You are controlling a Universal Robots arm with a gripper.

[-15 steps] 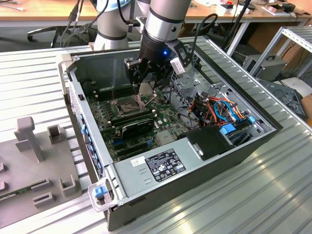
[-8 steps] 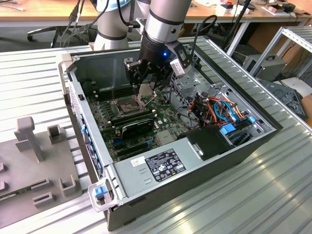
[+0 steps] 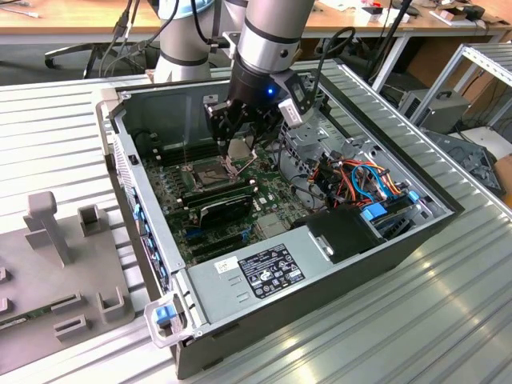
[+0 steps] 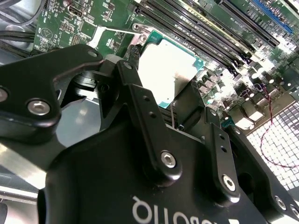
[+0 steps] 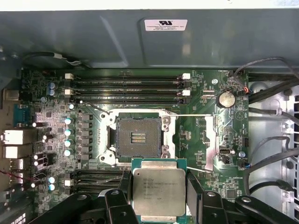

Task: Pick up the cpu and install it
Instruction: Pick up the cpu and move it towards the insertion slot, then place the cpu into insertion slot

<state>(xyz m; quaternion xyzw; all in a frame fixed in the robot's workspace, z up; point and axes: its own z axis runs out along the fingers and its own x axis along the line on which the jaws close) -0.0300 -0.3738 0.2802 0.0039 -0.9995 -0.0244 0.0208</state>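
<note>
Cpu is already picked up: the end effector is closed on two of its opposite edges, holding it flat, metal face showing, just beside the socket. That socket lies open and empty, so installing remains undone

A ribbed aluminium worktop spans the foreground of a workshop, its grooves catching soft, even light (the sheen is brightest toward the exterior view's right). Behind it runs a wooden desk, with a chair's star base on the dark grey floor below. An aluminium-profile frame and a grey box stand at the exterior view's right.
</note>
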